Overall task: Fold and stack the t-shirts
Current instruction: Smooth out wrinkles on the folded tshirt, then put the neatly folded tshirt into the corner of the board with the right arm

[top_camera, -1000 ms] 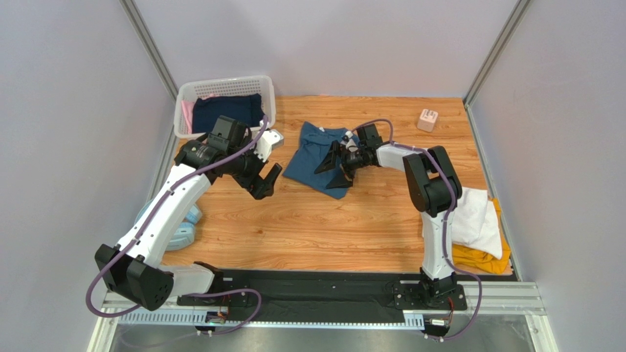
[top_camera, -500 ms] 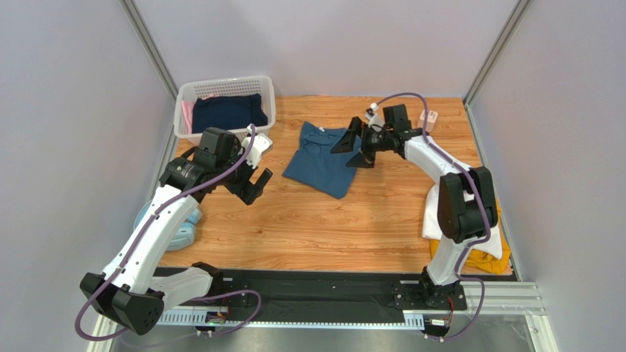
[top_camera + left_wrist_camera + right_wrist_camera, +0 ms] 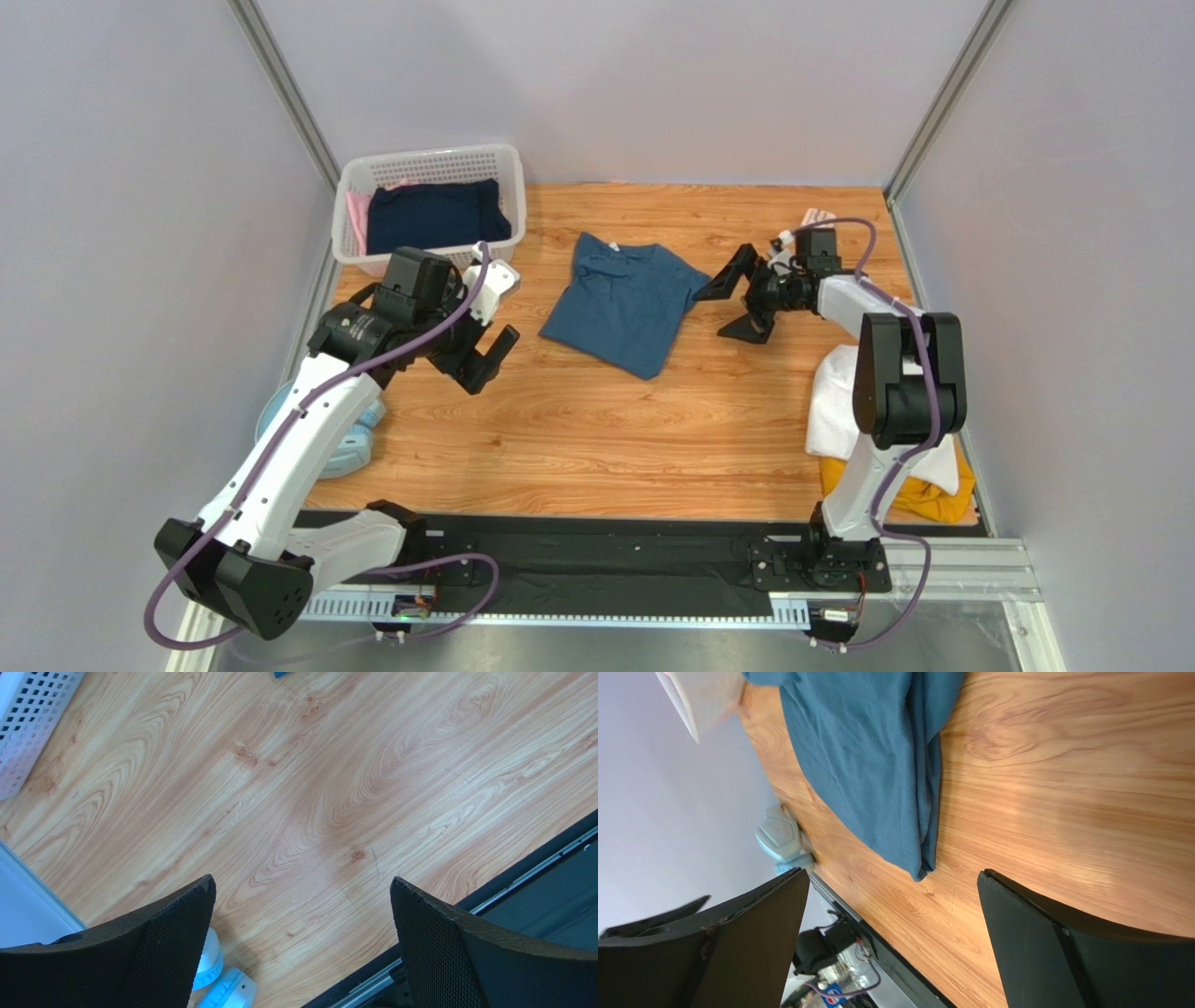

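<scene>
Both claws spread wide and empty, with the teal t-shirt [image 3: 622, 301] lying loose on the wooden surface [image 3: 589, 420], toward the back.

My left claw [image 3: 487, 359] hangs over bare wood near the left edge, and my right claw [image 3: 734, 301] gapes just beside the teal t-shirt's right side. There's plenty of open wood in front of the shirt. The white basket [image 3: 428, 164] in the far-left corner holds a dark navy garment [image 3: 438, 213] and something pink [image 3: 358, 217]. The white t-shirt [image 3: 831, 409] sits on the mustard t-shirt [image 3: 919, 494] by the right edge. Grey walls close us in.
</scene>
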Robot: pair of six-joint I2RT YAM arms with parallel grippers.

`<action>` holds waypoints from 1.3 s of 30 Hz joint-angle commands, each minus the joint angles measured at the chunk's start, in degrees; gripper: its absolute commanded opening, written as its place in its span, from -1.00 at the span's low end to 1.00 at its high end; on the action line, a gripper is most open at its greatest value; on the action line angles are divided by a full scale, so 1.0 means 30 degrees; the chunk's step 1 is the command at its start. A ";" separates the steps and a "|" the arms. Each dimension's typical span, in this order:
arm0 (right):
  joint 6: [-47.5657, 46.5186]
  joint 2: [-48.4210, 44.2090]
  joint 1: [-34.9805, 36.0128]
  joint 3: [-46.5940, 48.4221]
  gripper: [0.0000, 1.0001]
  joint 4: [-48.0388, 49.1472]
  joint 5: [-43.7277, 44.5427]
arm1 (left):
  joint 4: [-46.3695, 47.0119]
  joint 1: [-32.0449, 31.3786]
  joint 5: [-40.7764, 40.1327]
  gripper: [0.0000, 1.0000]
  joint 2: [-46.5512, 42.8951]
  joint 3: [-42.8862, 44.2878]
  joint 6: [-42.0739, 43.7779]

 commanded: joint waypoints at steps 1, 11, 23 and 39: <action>-0.0631 -0.0680 0.1861 0.0979 1.00 0.0064 0.0487 | 0.0240 0.0095 -0.0036 0.95 0.0356 0.0719 -0.0444; -0.3211 0.1950 0.0840 0.5692 1.00 -0.3803 0.4443 | 0.0474 0.0095 -0.0944 0.97 0.0680 0.0720 -0.0357; -0.4149 0.8690 0.0603 1.3046 0.99 -0.5796 0.4975 | -0.0024 0.0125 -0.0622 0.98 0.0563 0.1334 0.0258; -0.3708 1.0774 0.2561 1.1265 1.00 -0.3834 0.1104 | 0.0035 0.0124 0.0169 0.98 0.1265 0.1774 -0.0122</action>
